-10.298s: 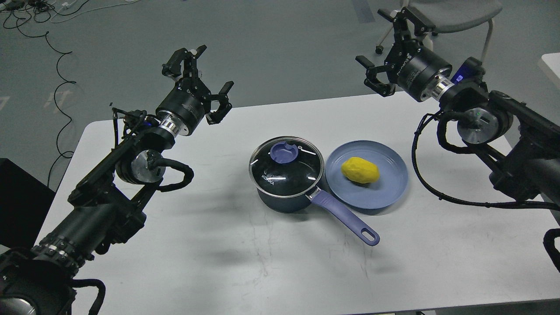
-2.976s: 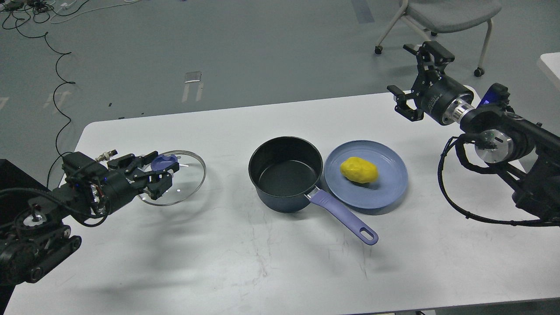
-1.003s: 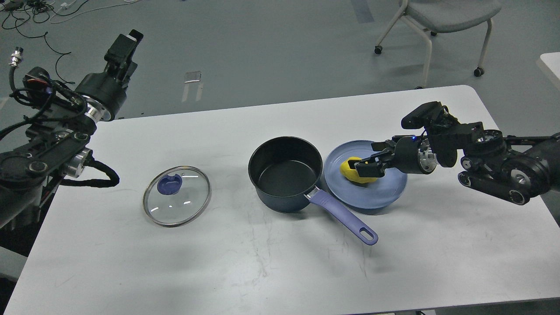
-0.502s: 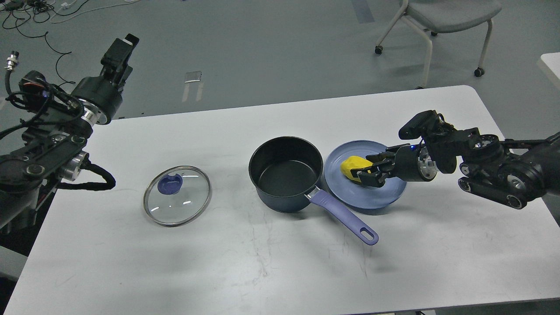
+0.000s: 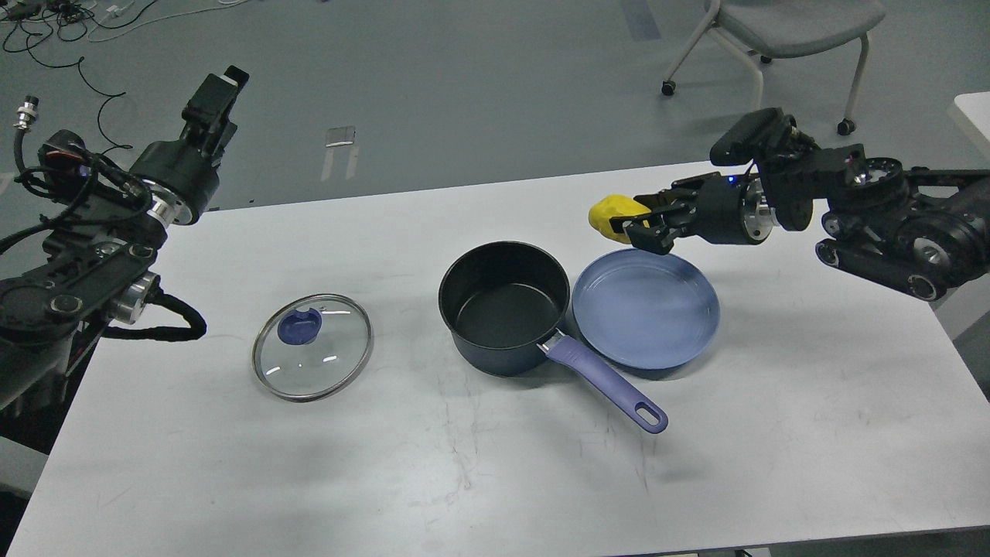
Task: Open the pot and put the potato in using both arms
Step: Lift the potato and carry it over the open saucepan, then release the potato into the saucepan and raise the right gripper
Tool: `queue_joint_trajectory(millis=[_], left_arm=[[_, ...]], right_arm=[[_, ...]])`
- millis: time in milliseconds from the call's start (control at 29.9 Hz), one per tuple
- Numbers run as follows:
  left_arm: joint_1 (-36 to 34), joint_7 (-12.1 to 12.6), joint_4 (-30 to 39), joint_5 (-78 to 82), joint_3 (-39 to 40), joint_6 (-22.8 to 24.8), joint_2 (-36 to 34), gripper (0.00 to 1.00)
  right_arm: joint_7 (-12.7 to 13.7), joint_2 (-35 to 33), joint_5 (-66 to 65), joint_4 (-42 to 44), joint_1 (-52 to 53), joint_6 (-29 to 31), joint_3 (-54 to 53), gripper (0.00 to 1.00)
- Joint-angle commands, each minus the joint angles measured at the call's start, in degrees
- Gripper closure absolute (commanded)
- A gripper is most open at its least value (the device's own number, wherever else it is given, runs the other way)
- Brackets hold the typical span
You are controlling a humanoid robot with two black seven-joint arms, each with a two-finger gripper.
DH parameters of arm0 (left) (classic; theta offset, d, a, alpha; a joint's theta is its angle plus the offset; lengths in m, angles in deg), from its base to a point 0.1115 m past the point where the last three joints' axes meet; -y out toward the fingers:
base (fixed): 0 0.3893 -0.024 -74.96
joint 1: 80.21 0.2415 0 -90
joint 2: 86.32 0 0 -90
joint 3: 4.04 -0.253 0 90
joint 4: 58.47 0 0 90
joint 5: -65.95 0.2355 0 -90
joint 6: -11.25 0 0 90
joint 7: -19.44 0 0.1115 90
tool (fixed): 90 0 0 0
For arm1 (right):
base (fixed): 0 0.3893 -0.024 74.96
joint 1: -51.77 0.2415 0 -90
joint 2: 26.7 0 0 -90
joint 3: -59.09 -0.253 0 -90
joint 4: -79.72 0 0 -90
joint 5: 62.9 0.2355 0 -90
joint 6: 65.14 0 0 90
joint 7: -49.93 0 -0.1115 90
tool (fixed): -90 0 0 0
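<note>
The dark navy pot (image 5: 504, 308) stands open at the table's middle, its purple-blue handle (image 5: 611, 384) pointing to the front right. Its glass lid (image 5: 312, 346) lies flat on the table to the left. My right gripper (image 5: 630, 220) is shut on the yellow potato (image 5: 607, 213) and holds it in the air, above and to the right of the pot, over the far edge of the blue plate (image 5: 646, 306). My left gripper (image 5: 219, 91) is raised at the far left, away from the lid; it is seen end-on, so its fingers cannot be told apart.
The shallow blue plate sits bare, touching the pot's right side. A grey chair (image 5: 781, 31) stands on the floor behind the table (image 5: 495, 464). Cables (image 5: 69, 46) lie on the floor at the far left.
</note>
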Motion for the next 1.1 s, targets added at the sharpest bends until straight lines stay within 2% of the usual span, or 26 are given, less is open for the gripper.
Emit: queue_joint_trajectory(millis=[0,100,201,468,568,635,669,702,836,936,1036,1070], left_arm=[[-0.09,0.0,-0.01,0.01,0.11,0.08,0.04,0.02],[-0.09,0.0,-0.01,0.09,0.02,-0.01,-0.13,0.02],[-0.17,0.0,-0.01,0.09,0.11,-0.01,-0.22,0.02],[-0.09,0.0,-0.01,0.09,0.11,-0.63,-0.13,0.02],[-0.09,0.0,-0.01,0.09,0.11,-0.63,-0.13,0.02],[-0.09,0.0,-0.01,0.09,0.11,-0.8,-0.13,0.02],[-0.09,0.0,-0.01,0.09,0.02,-0.8,-0.13,0.02],[-0.09,0.0,-0.01,0.09,0.11,-0.8,-0.13,0.02],[-0.09,0.0,-0.01,-0.78,0.81,-0.63,0.22,0.02],[-0.26,0.0,0.08,-4.03,4.58,0.6,1.89,0.02],[-0.44,0.0,0.08,-5.88,6.52,3.41,4.08,0.02],[-0.44,0.84,0.08,-6.23,7.39,4.81,5.31,0.02]], right_arm=[[-0.12,1.65,0.4,-1.43,2.18,-0.34,-0.27,0.77],[-0.64,4.56,0.31,-1.7,2.36,-0.96,-0.09,0.77],[-2.57,6.32,0.23,-1.62,2.1,-1.05,0.09,0.77],[-2.67,14.67,0.23,2.51,1.04,-0.79,1.14,0.76],[-2.58,16.69,0.31,3.83,-0.1,-0.78,1.14,0.64],[-2.23,17.48,0.4,4.27,-0.37,-0.61,1.14,0.39],[-2.05,17.57,0.49,4.27,-0.45,-0.61,1.05,0.1],[-1.96,17.66,1.01,4.19,-0.63,-0.61,0.88,0.0],[-1.79,17.48,4.87,4.27,-0.63,-0.52,0.44,0.0],[-1.26,17.22,10.85,5.24,-0.28,-1.31,-1.67,0.0],[-1.0,17.22,17.61,7.87,-0.28,-1.22,-4.65,0.0],[-1.0,17.22,20.67,8.92,-0.28,-1.22,-5.53,0.0]])
